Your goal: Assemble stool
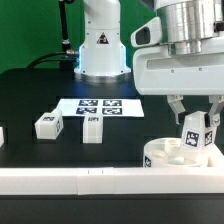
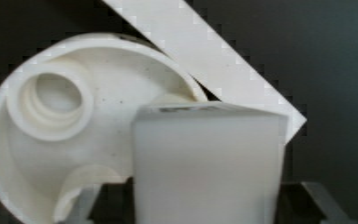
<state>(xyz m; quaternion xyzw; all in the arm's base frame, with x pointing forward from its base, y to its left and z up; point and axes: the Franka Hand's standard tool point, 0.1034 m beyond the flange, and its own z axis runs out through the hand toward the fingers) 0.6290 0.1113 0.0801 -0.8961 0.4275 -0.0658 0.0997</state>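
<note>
- In the exterior view there were three legs, all white and blocky with black-and-white square tags: the left leg and the middle leg lay near each other but apart on the black worktop, and the held leg stood upright at the exterior view's right
- The jaws were clenched on the held leg, one finger on each side of its upper part
- There was one seat disc, round, thick and white, lying on the worktop directly under the held leg and right beside the long white rail; whether the leg's foot touched the disc could not be told
- There was one rail, along the near edge, and one marker board, flat behind the two loose legs
- In the wrist view the held leg filled the middle as a plain white block, in front of the seat disc
- One round socket showed in the disc, clear of the leg
- The rail ran slantwise past the disc's rim
</note>
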